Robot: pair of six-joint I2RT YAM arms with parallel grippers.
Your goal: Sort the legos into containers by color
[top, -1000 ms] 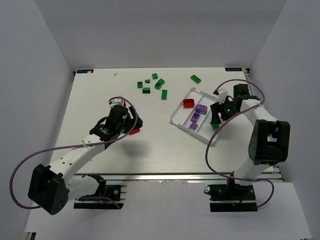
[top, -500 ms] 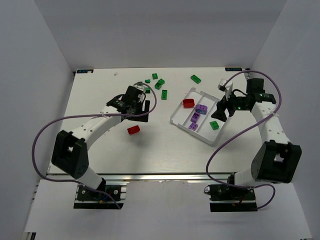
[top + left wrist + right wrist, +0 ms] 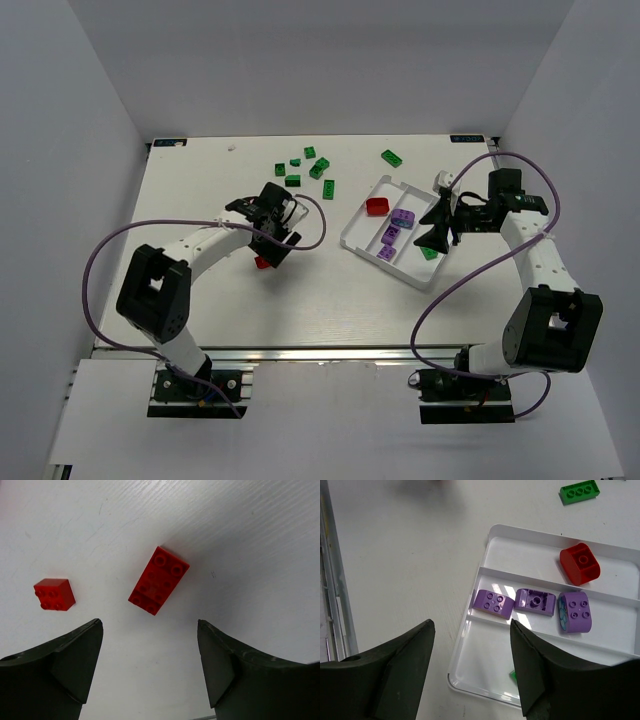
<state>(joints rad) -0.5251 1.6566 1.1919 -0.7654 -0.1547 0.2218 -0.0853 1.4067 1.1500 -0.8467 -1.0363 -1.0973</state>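
Note:
My left gripper (image 3: 272,238) is open, low over the table. In the left wrist view it (image 3: 149,630) is just short of a long red lego (image 3: 159,580); a small square red lego (image 3: 54,594) lies to its left. One of these two shows in the top view. My right gripper (image 3: 435,236) is open and empty above the white tray (image 3: 352,238). In the right wrist view (image 3: 471,630) the tray (image 3: 490,660) holds a rounded red lego (image 3: 579,563) in the far compartment, three purple legos (image 3: 535,601) in the middle one and a green lego (image 3: 512,675), half hidden, in the near one.
Several green legos (image 3: 320,168) lie scattered at the back of the table, one (image 3: 391,156) just behind the tray; one left of the tray shows in the right wrist view (image 3: 579,491). The table's metal edge (image 3: 332,580) runs along the left of the right wrist view.
My left gripper has come back toward the near side and down over the red legos. My right gripper has risen over the tray's near compartment, where the green lego lies.

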